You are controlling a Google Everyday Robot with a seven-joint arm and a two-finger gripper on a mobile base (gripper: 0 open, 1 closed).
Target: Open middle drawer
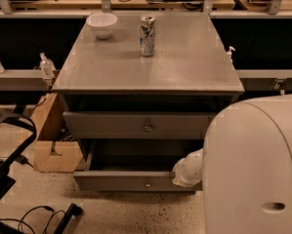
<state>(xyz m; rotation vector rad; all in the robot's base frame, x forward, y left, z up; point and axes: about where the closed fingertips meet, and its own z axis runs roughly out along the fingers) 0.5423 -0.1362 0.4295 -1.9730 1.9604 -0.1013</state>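
Observation:
The grey cabinet (145,67) shows two drawer fronts, each with a small brass knob. The upper front (111,125) sits just under the top. The middle drawer (116,181) below it is pulled out, with its dark inside showing behind its front and its knob (147,184) at centre. The lowest drawer is hidden beneath it. My gripper (187,170) is the white end of the arm that comes out from behind my white body (255,169). It sits at the right end of the middle drawer's front, right of the knob.
A white bowl (101,24) and a drink can (147,29) stand on the cabinet top. A cardboard box (50,140) sits on the floor at the left. Black cables and a frame (9,179) lie at the lower left. Benches run along the back.

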